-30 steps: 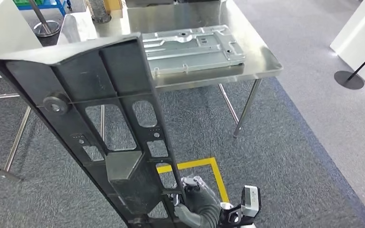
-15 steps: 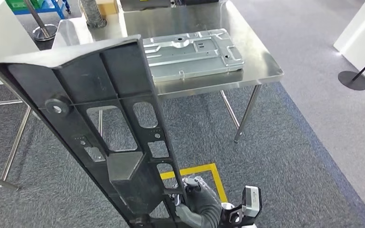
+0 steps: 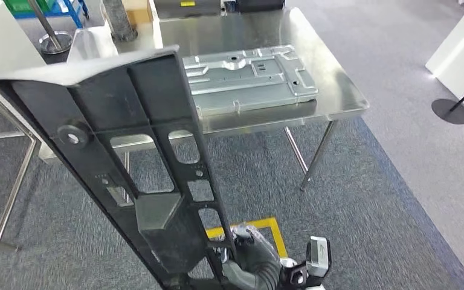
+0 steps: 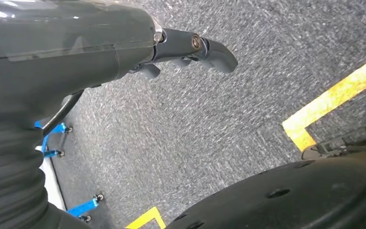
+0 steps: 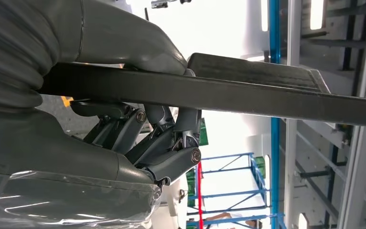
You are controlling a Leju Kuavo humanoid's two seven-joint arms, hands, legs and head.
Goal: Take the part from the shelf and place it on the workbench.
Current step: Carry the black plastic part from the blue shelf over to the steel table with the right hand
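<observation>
The part (image 3: 139, 157) is a long black frame with several cut-outs, standing tilted in front of me and covering the left half of the head view. My right hand (image 3: 249, 257) grips its lower end; in the right wrist view the thumb and fingers (image 5: 171, 143) clamp the part's edge (image 5: 267, 98). The steel workbench (image 3: 341, 90) stands ahead beyond the part, with a silver stamped plate (image 3: 251, 75) lying on it. My left hand (image 4: 190, 47) hangs over the grey carpet, fingers apart, holding nothing.
A yellow floor marking (image 3: 275, 232) lies just ahead of my right hand. The workbench's legs (image 3: 317, 154) stand on the carpet. A black stanchion base (image 3: 450, 110) and white panels are at the right; another stanchion (image 3: 54, 41) is at the back left.
The whole picture has shifted: the camera has moved closer to the workbench, and the yellow marking has slid lower. The part stays in my right hand at the same tilt.
</observation>
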